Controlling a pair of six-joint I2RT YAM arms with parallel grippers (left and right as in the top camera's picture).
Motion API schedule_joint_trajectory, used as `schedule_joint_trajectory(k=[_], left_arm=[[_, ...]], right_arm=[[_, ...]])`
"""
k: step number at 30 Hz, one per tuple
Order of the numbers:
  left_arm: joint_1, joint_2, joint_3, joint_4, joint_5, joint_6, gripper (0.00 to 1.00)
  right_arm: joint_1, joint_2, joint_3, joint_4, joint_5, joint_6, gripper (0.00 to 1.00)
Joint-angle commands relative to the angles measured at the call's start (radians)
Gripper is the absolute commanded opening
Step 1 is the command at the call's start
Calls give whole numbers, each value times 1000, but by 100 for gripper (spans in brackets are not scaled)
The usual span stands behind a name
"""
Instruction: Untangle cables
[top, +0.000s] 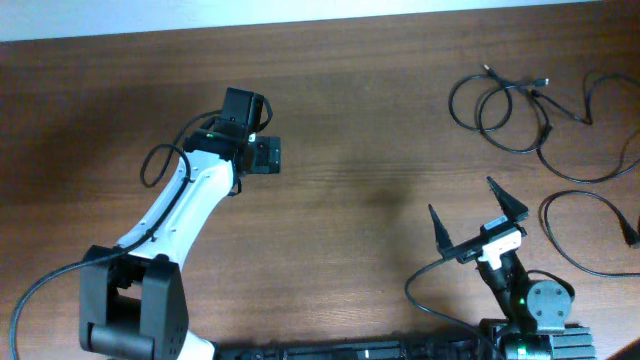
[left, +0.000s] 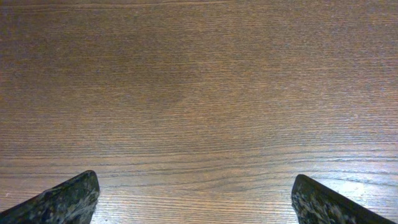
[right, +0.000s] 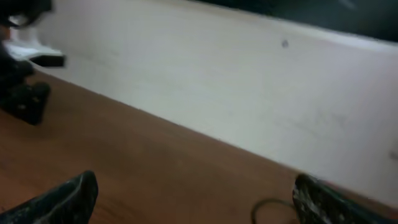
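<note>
Both grippers stand with jaws spread wide, and we see nothing between them. Our right gripper (top: 461, 196) sits raised near the front edge of the table (top: 380, 120), angled toward the far side. Our left gripper (left: 193, 186) faces down at the wood left of centre. The cables (top: 540, 120) lie in loose overlapping loops at the far right, beyond the right gripper, and neither gripper touches them.

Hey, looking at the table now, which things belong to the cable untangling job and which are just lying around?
Job:
- cables, loose loops at the table's far right
- left tool, open and empty
- right tool, open and empty, nearer the cables

Just there:
- thick arm wire on the left arm
- white wall past the table edge
</note>
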Motion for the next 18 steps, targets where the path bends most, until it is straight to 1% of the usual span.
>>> schedule_joint_trajectory(k=[1,5,8,15,16,18], left_arm=[[6,8,5,1,-14,16,99],[6,8,5,1,-14,16,99],[6,8,5,1,-14,16,99],[6,8,5,1,-14,16,99],[6,8,5,1,-14,16,99],[6,8,5,1,-14,16,99]], right_arm=[[21,-12,-5,-71,164,-2,99],[64,-12,-5,-205,283,-1,99],[84,-12,-5,-205,322,-1,99],[84,-12,-5,-208,337,-1,99],[84,-12,-5,-208,359,13,99],[84,-12,-5,-216,443,97,99]])
